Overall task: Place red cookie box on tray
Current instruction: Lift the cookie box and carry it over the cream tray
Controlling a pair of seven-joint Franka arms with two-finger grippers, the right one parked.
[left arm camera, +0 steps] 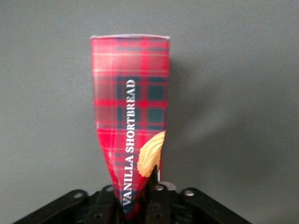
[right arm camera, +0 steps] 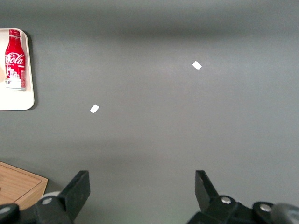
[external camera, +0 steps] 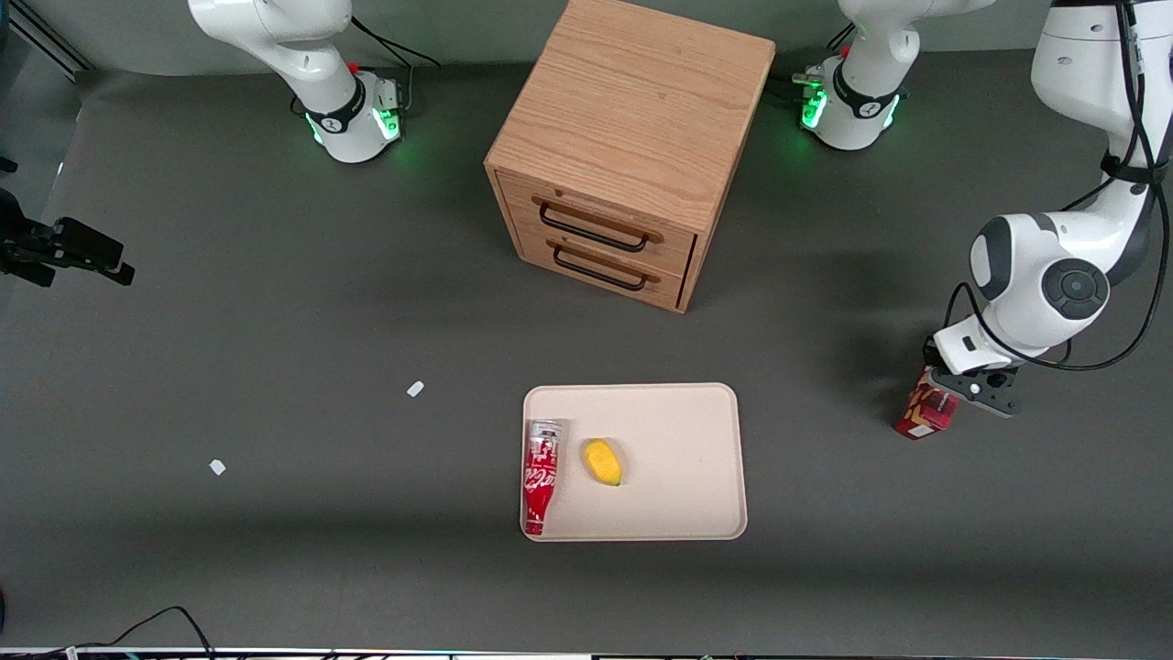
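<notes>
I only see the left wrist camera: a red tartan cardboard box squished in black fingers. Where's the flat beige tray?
Observer: The flat beige tray sits mid-table. The gripper, shut on the red tartan cardboard box, is at the working arm's end.
Operator: Is the tray empty?
Observer: No, a red-and-white soda bottle lies along one rim, a small yellow object beside it.
Operator: Anything else?
Observer: A wooden two-drawer cabinet stands farther from the front camera than the tray.
</notes>
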